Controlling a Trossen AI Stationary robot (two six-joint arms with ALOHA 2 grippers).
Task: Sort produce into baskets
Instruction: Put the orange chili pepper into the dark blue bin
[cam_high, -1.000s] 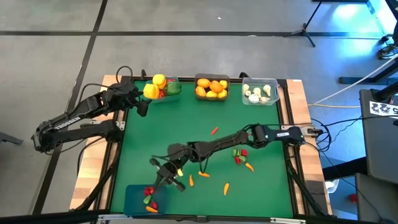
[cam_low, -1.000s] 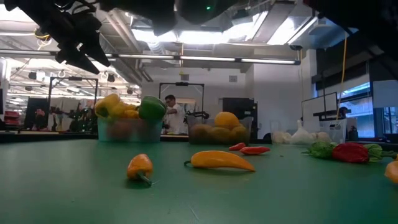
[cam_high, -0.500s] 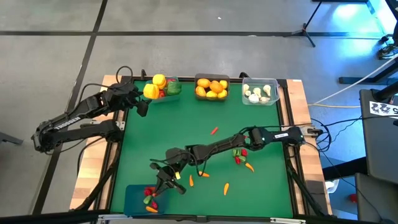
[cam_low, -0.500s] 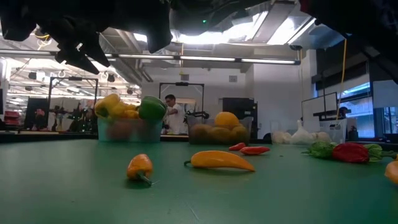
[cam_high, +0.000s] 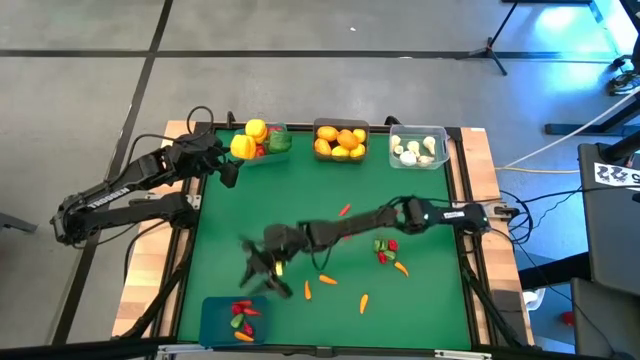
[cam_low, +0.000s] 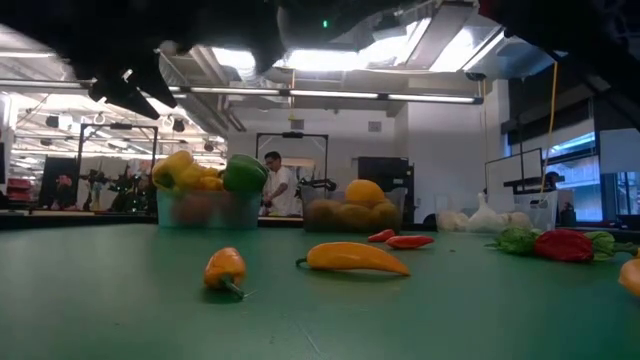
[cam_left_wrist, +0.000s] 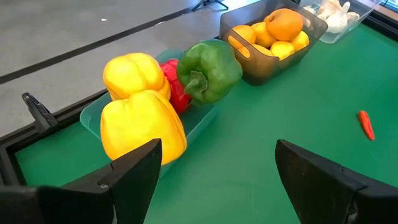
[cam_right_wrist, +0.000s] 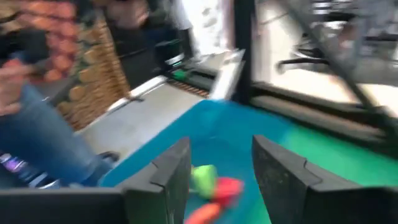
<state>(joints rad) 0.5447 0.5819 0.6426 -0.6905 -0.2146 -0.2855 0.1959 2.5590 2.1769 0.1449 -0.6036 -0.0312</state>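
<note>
My right gripper (cam_high: 262, 272) hangs open over the mat, just beyond the far edge of the opaque blue basket (cam_high: 212, 320) at the near left. Nothing is between its fingers. The right wrist view looks down into that basket (cam_right_wrist: 249, 134), where a red chilli and a green one lie. Several red and orange pieces (cam_high: 243, 318) rest on its floor. My left gripper (cam_high: 228, 172) waits open beside the teal basket (cam_high: 262, 158) of peppers, which also fills the left wrist view (cam_left_wrist: 93, 121). Loose chillies (cam_high: 383, 250) and small peppers lie on the mat.
The dark grey basket (cam_high: 341, 125) of oranges and lemons and the clear basket (cam_high: 443, 148) of garlic stand along the far edge. A yellow chilli (cam_low: 355, 258) and a small orange pepper (cam_low: 224, 270) lie mid-mat. People are in the room behind.
My right gripper first reached toward the blue basket at the near left. It has now drawn back from it toward the far edge, blurred in motion.
</note>
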